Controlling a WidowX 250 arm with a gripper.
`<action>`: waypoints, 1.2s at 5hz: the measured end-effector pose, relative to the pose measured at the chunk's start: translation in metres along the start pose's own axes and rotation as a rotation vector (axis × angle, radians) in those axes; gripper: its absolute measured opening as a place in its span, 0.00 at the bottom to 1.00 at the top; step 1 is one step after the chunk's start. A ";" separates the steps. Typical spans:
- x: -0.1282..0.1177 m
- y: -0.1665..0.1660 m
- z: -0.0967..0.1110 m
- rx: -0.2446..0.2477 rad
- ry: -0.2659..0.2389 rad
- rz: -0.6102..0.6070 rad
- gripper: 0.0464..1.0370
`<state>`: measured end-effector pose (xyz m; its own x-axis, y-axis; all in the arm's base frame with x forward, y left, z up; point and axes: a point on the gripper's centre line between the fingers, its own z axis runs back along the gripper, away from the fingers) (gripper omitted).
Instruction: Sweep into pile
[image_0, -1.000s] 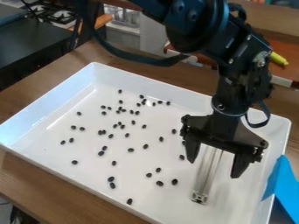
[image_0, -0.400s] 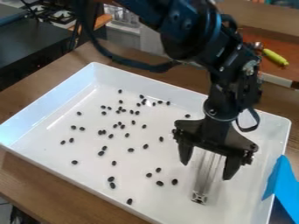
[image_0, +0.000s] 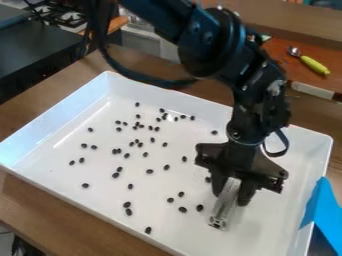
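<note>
The gripper (image_0: 230, 198) is low over the right half of the white tray (image_0: 60, 197), shut on a silver metal bar (image_0: 222, 211), with one finger on each side of it. The bar's near end points toward the tray's front edge; its far part is hidden under the gripper. Many small black beans lie scattered over the tray floor, among them one bean (image_0: 200, 207) just left of the bar and a loose group (image_0: 139, 126) toward the back. One bean shows partly beside the gripper's left finger.
The tray's raised walls surround the beans. Blue tape or cloth (image_0: 323, 212) hangs at its right edge. Behind the tray lie a yellow-green handled tool (image_0: 314, 65) and a white bar-like object (image_0: 311, 91).
The gripper has moved left and down, and its fingers have shut on the metal bar. The bar's near end has shifted slightly left and back.
</note>
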<state>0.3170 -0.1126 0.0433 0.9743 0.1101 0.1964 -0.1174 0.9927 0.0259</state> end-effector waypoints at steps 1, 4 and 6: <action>0.000 0.011 -0.003 -0.009 0.003 0.006 0.35; 0.002 0.093 -0.008 -0.040 0.027 0.024 0.35; -0.001 0.136 -0.013 -0.011 -0.031 -0.022 0.35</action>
<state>0.3021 0.0232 0.0342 0.9703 0.0864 0.2261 -0.0933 0.9954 0.0197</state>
